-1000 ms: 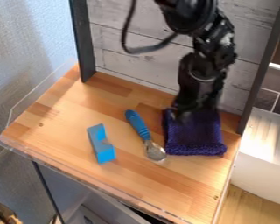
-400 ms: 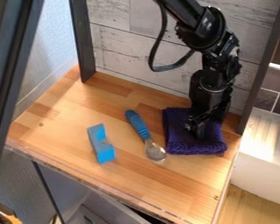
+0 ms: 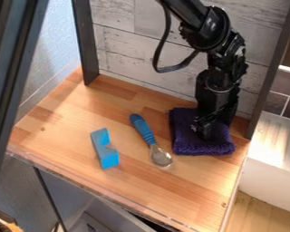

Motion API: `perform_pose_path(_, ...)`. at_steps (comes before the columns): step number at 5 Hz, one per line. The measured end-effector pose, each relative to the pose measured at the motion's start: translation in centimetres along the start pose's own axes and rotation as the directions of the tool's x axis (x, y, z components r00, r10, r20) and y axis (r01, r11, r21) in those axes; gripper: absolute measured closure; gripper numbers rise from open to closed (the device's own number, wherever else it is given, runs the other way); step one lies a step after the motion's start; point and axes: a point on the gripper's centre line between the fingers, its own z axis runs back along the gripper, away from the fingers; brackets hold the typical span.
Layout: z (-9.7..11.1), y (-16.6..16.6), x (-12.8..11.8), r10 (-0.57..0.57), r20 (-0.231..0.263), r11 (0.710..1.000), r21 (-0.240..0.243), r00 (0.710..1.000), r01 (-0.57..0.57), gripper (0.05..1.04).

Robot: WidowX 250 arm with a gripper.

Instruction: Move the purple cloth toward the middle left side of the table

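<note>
The purple cloth [image 3: 184,142] now sits slightly nearer the back boards than in the previous view, and the gripper [image 3: 203,130] shifts the same way, which hints at contact but gains no leftward ground for the task. The cloth lies on the table's right side, under and around the gripper's tip (whether that tip is spread, pressed together or pinching fabric, I cannot tell).

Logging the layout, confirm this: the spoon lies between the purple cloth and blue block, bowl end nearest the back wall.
Wrong end: the camera view shows the spoon with its handle nearest the back wall, lying between cloth and block.
</note>
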Motion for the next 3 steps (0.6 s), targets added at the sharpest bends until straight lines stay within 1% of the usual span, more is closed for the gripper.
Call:
perform_pose_path(1, 0.1, 1.9, 2.5, 0.069, 0.036, 0.997, 0.016, 0.997, -0.070, 0.084)
perform_pose_path(2, 0.2, 4.8, 5.3, 0.163, 0.052, 0.986, 0.038, 0.985, -0.165, 0.084)
perform_pose_path(3, 0.1, 5.8, 6.8, 0.205, 0.058, 0.977, 0.047, 0.977, -0.208, 0.084)
